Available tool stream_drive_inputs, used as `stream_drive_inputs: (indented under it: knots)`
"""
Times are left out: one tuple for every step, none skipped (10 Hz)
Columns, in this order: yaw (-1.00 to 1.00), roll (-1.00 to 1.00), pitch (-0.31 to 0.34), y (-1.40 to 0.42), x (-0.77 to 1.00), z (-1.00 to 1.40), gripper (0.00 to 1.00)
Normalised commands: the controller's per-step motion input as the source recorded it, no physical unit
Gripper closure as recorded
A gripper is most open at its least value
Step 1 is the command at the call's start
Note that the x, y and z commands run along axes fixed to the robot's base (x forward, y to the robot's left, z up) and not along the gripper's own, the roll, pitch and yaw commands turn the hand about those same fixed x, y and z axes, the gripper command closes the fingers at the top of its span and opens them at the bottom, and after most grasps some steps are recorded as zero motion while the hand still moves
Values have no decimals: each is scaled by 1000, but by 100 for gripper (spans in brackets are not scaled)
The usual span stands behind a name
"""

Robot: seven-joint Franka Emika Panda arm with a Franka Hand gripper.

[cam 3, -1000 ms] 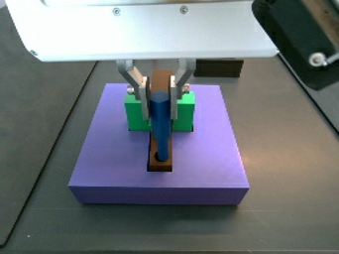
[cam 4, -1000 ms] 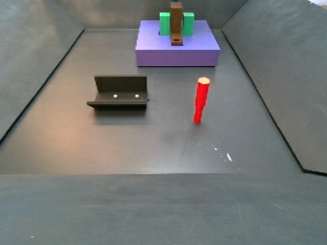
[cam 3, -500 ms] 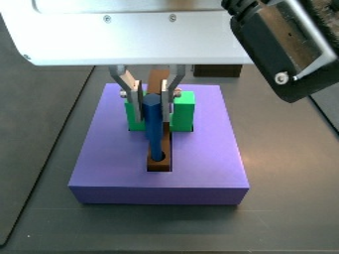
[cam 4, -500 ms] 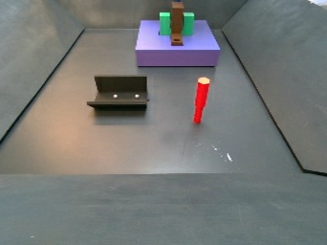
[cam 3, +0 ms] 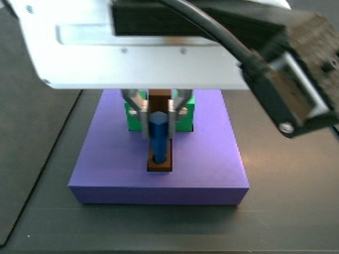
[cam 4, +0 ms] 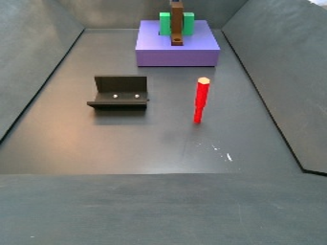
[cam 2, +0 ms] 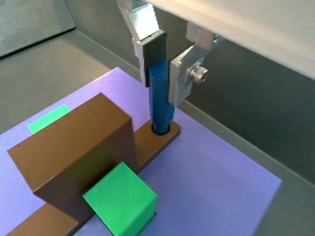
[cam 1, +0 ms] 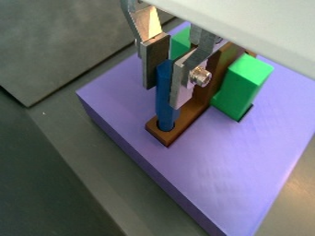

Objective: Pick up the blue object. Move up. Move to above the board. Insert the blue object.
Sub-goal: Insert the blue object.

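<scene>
In both wrist views, the gripper [cam 1: 171, 66] clamps the blue stick [cam 1: 164, 92] upright between its silver fingers [cam 1: 154, 57], the lower end in the hole of the brown plank [cam 1: 172, 132], which lies on a purple platform [cam 1: 234, 175] beside a green block [cam 1: 244, 86]. In a side view, the stick [cam 3: 158, 139] stands over the plank's near end [cam 3: 161, 164]. Another side view shows a red peg [cam 4: 201, 100] and the fixture [cam 4: 119, 92] well apart. Best pressed straight down, kept vertical, before releasing.
</scene>
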Motion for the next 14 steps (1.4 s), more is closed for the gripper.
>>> stream_drive_inputs:
  knots:
    - [43, 259, 146, 0, 346, -177, 100]
    - [0, 266, 166, 0, 300, -146, 100]
    - [0, 283, 119, 0, 66, -171, 100]
    - [-117, 223, 74, 11, -80, -169, 100]
    - [-143, 209, 40, 0, -229, -89, 100]
    - [-23, 144, 14, -111, -163, -20, 100]
    - [0, 90, 0, -231, -74, -74, 100]
    - [0, 34, 0, -140, 0, -320, 100]
    - [0, 33, -36, -37, 0, -717, 100]
    - [0, 27, -60, 0, 97, -911, 100]
    - [0, 16, -84, 0, 20, -929, 100]
    - [0, 23, -24, 0, 0, -503, 100]
    - [0, 4, 0, 0, 0, 0, 100]
    - [0, 0, 0, 0, 0, 0, 100]
